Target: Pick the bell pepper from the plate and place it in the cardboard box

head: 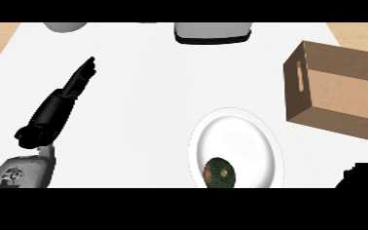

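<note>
so, head view: bell pepper (pixel 220 173) sits at the near edge of the plate (pixel 244 126), untouched. cardboard box (pixel 332 88) is to the right, well apart. left hand (pixel 61 102) rests, fingers straight. right hand (pixel 354 175) barely in frame, fingers can't tell. looks like the reach step; next needs the right hand over the pepper.

Counter (pixel 151 102): white top, it fills most of the frame.
Grey object (pixel 64 26): rounded, at the upper left edge, cut by the frame; cannot tell what it is.
Appliance (pixel 212 33): grey body on black base, upper middle, only partly seen.
Wood floor (pixel 354 35): light strip at upper right corner, another at upper left.
</note>
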Robot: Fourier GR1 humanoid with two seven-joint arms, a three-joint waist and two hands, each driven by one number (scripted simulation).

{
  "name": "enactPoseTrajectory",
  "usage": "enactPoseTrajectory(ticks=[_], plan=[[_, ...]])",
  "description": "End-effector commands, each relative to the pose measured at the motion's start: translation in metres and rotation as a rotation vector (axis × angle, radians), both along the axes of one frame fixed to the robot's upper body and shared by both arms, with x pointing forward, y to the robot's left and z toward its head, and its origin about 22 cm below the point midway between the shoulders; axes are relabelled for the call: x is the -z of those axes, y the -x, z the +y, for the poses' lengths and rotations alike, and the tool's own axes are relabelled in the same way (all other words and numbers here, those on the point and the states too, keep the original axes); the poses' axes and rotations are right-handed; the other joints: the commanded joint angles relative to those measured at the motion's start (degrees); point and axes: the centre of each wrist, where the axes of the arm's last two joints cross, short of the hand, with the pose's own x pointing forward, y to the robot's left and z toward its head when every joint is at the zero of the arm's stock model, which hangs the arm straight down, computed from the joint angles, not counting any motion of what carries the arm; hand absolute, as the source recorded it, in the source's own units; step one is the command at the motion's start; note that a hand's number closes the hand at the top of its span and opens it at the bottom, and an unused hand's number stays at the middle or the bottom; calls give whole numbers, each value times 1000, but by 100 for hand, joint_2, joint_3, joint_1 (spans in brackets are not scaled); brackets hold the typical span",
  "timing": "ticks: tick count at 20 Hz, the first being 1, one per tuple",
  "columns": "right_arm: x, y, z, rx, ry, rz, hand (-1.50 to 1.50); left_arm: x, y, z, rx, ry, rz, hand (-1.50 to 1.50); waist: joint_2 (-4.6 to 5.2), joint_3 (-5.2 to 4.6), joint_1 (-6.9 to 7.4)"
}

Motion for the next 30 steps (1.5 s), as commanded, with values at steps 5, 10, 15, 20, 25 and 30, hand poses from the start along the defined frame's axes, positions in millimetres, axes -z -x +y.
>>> enactPoseTrajectory(ticks=[5, 10, 15, 20, 25, 30], plan=[[-47, -20, -40, 333, -197, 52, 150, -7, -17, -11, 35, 2, -9, 0, 51, -4, 230], [-81, -66, -92, 442, -269, 56, 150, -2, -8, -19, 58, 11, -7, 0, 41, 4, 325], [-104, -110, -120, 513, -71, 50, 150, -5, -12, -20, 72, -8, -15, 0, 72, 9, 404], [-73, -127, -137, 545, 173, 295, 150, -21, -22, -12, 89, -14, -41, 0, 122, 11, 496], [-50, -143, -176, 515, 237, 391, 150, -12, -14, -21, 100, 6, -13, 0, 124, 21, 538], [-42, -160, -185, 521, 369, 488, 150, -13, -24, -14, 64, -4, -17, 0, 111, 15, 477]])
